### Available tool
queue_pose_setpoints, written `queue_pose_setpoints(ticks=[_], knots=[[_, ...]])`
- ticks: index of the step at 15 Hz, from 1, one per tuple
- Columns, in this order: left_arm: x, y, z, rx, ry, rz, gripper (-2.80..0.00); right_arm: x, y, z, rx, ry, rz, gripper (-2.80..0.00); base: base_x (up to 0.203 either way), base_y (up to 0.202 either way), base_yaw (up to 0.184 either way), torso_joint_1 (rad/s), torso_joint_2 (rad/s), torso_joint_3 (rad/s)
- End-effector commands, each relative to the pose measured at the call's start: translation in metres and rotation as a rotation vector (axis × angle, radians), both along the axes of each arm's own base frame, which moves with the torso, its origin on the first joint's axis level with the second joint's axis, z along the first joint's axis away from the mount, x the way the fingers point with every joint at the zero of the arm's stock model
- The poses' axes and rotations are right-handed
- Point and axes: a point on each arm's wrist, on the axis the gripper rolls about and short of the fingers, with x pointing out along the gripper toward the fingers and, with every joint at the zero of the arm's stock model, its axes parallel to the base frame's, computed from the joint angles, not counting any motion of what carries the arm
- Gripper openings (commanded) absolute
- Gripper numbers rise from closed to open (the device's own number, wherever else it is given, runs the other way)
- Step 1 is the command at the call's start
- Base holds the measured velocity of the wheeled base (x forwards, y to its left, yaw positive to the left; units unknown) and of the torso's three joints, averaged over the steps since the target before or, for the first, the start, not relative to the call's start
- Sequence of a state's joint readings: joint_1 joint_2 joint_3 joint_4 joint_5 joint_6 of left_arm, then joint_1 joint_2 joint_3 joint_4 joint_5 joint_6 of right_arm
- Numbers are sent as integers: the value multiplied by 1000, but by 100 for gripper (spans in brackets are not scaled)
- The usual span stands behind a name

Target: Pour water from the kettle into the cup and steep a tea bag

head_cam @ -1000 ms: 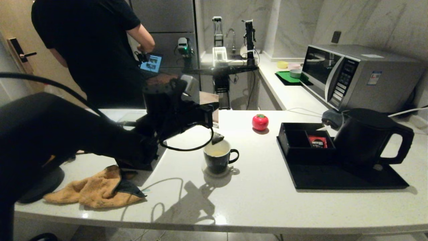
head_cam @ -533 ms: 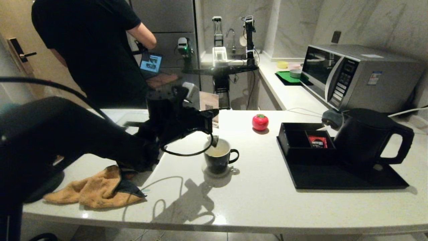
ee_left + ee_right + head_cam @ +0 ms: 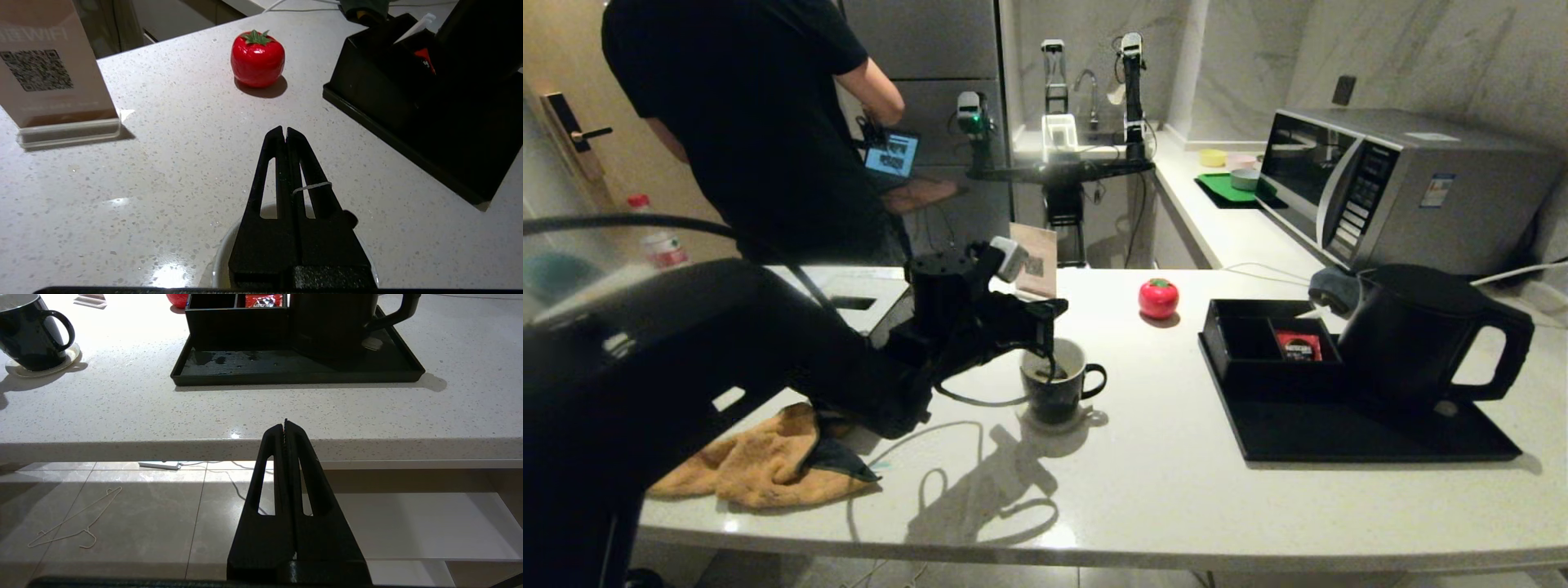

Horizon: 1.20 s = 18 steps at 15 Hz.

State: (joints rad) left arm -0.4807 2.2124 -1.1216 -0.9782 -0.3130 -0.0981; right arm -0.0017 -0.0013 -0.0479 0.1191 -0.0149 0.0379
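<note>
The small black cup [image 3: 1058, 394] stands on a pale coaster mid-counter, also seen in the right wrist view [image 3: 30, 339]. My left gripper [image 3: 1058, 309] hovers just over its rim [image 3: 222, 253], shut on the tea bag's white string [image 3: 310, 187]. The tea bag [image 3: 1050, 374] hangs down inside the cup as a dark lump; the water around it hardly shows. The black kettle [image 3: 1413, 335] sits on the black tray [image 3: 1339, 437] at the right. My right gripper [image 3: 285, 424] is parked shut and empty below the counter's front edge, out of the head view.
A black organiser box [image 3: 1250, 359] with a red sachet [image 3: 1297, 346] stands on the tray. A red tomato-shaped object [image 3: 1158, 297] and a QR sign [image 3: 1033, 260] sit behind the cup. An orange cloth [image 3: 760, 461] lies front left. A person [image 3: 743, 122] stands behind the counter.
My left arm has come down and slightly right. The tea bag, which hung above the cup's rim, has gone down inside the cup.
</note>
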Motion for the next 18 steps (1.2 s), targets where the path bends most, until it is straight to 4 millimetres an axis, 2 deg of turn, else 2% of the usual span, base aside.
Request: queue_pose_setpoints(ticks=[1,5,8,12,18], knots=[[-1,-4,-16,14,31,-10,-280,0,0,0,0,2,0,-280,0,0,0,0,0,0],[-2,-3,-22,14,33,-10,-280,0,0,0,0,1,0,-280,0,0,0,0,0,0],[-2,-3,-17,7,20,-11,-280,0,0,0,-1,2,0,-280,0,0,0,0,0,0],[-5,3,5,-19,-23,-4,-280,0,0,0,0,2,0,-280,0,0,0,0,0,0],[-18,11,52,-75,-117,-7,-280,0,0,0,0,2,0,-280,0,0,0,0,0,0]])
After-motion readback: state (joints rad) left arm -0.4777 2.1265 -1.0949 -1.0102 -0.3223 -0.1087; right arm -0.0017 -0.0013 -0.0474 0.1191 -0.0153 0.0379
